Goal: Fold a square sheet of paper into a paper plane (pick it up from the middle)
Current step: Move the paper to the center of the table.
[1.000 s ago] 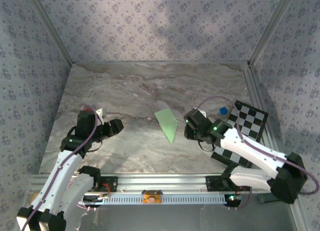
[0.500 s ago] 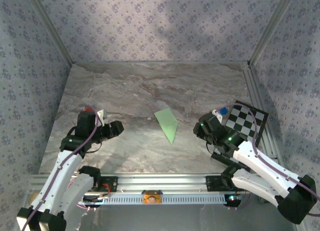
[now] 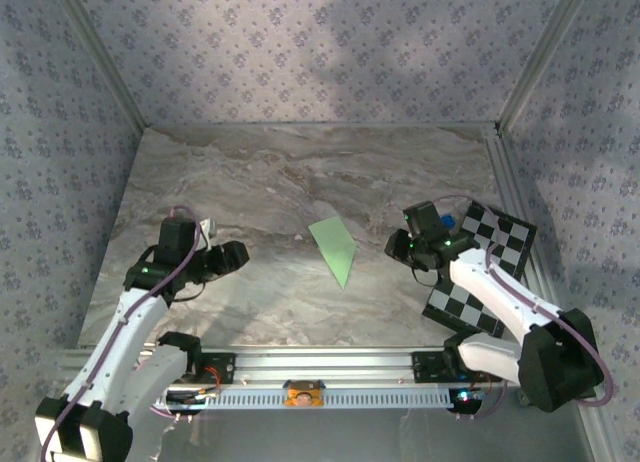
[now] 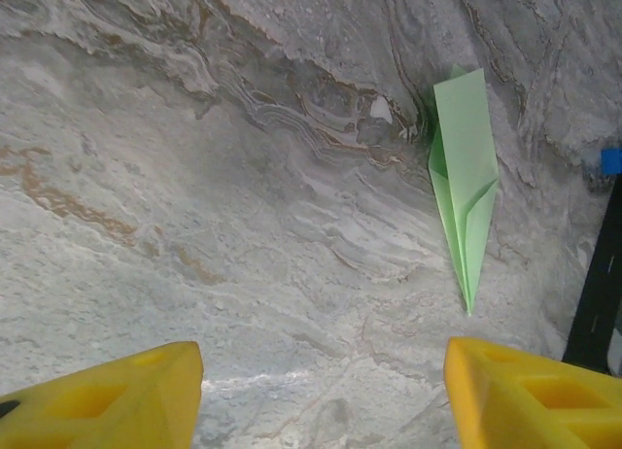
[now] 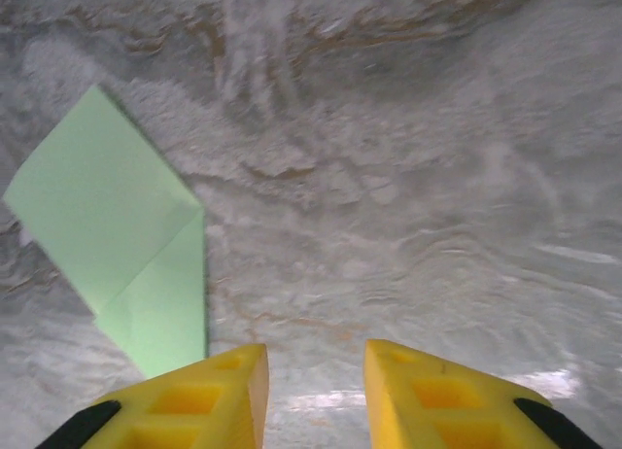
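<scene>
The paper plane [image 3: 335, 248] lies flat on the marble table, a slim pale green dart with its sharp tip toward the near edge. In the left wrist view the paper plane [image 4: 465, 182] sits at the upper right, ahead of the jaws. In the right wrist view the paper plane [image 5: 126, 240] lies to the left of the fingers. My left gripper [image 3: 236, 256] is left of it, open wide and holding nothing. My right gripper [image 3: 397, 246] is to its right, open with a narrow gap over bare table.
A black-and-white checkered board [image 3: 478, 270] lies under the right arm at the table's right side, with a small blue piece [image 3: 447, 222] by its far corner. Patterned walls close in the table on three sides. The aluminium rail [image 3: 300, 367] runs along the near edge.
The right arm swung away from the plane toward the checkered board. The left gripper shifted slightly. The plane has not moved.
</scene>
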